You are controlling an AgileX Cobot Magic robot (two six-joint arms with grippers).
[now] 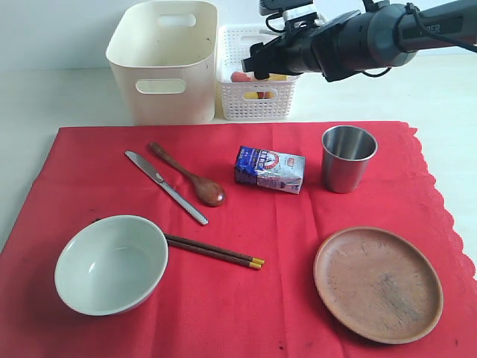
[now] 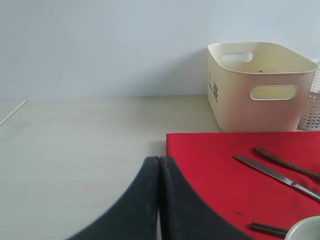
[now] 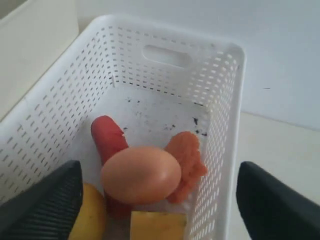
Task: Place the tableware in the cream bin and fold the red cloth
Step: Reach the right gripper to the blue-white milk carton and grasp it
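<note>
The red cloth lies flat on the table. On it rest a pale bowl, a wooden plate, a steel cup, a knife, a dark spoon and chopsticks. The cream bin stands behind the cloth, nothing showing inside. My right gripper hangs open over the white basket, its jaws wide apart and holding nothing. My left gripper is shut and empty, raised by the cloth's left edge, out of the exterior view.
A milk carton lies mid-cloth between spoon and cup. The white lattice basket beside the bin holds an egg, a sausage, a yellow fruit and other food. Bare pale table lies left of the cloth.
</note>
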